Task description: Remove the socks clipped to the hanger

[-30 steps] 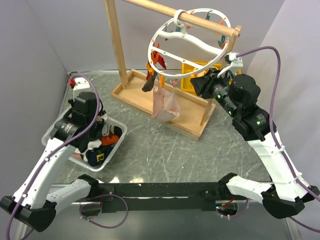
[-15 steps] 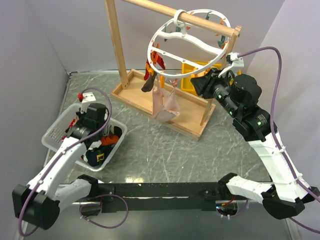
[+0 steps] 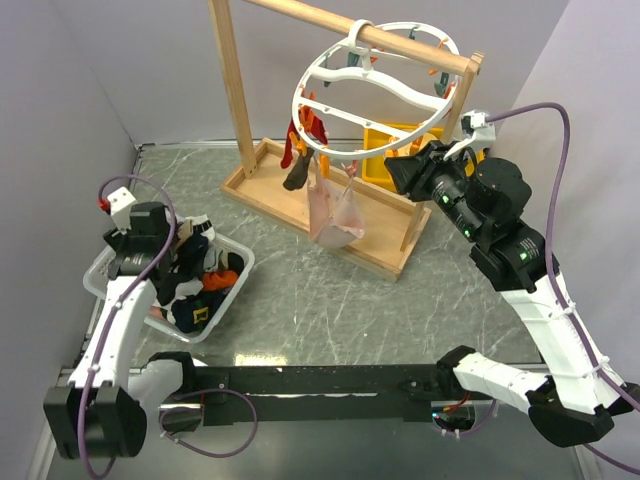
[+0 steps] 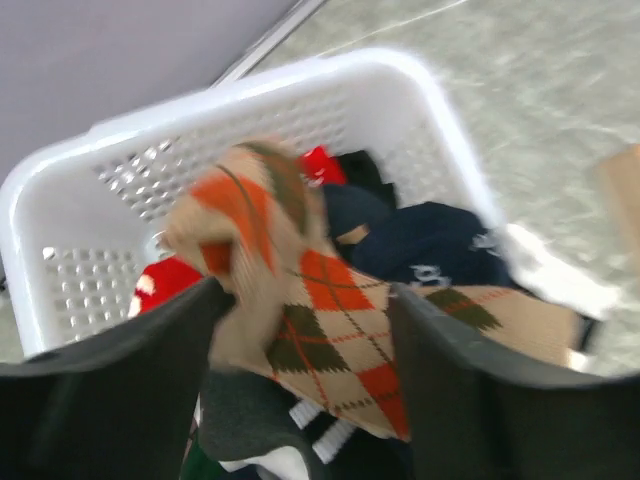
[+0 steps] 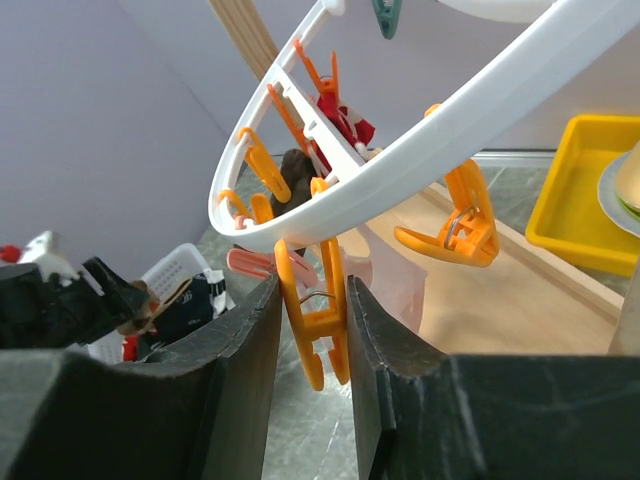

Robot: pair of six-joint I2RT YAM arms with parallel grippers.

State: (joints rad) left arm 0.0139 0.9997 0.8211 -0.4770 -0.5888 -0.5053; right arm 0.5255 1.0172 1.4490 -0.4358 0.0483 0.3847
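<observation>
The white ring hanger (image 3: 385,86) (image 5: 430,135) hangs by its hook from the wooden bar. A pale pink sock (image 3: 335,210) (image 5: 395,280), a dark sock (image 3: 297,172) (image 5: 295,175) and a red sock (image 3: 315,125) (image 5: 345,120) are clipped under it. My right gripper (image 3: 397,166) (image 5: 312,285) is shut on an orange clip (image 5: 320,335) at the ring's near rim; that clip holds no sock. Over the white basket (image 3: 105,268) (image 4: 200,100) my left gripper (image 3: 147,243) (image 4: 305,300) is open. A blurred tan argyle sock (image 4: 340,310) lies between its spread fingers on the pile of socks.
The wooden rack (image 3: 235,90) stands on its wooden base tray (image 3: 270,188) at the back centre. A yellow tray (image 3: 385,150) (image 5: 585,190) sits behind it, close to my right gripper. Purple walls close in on both sides, and more orange clips (image 5: 455,230) dangle from the ring.
My left gripper has opened and let the argyle sock go over the basket, and its wrist has swung left. The right gripper stays shut on the orange clip.
</observation>
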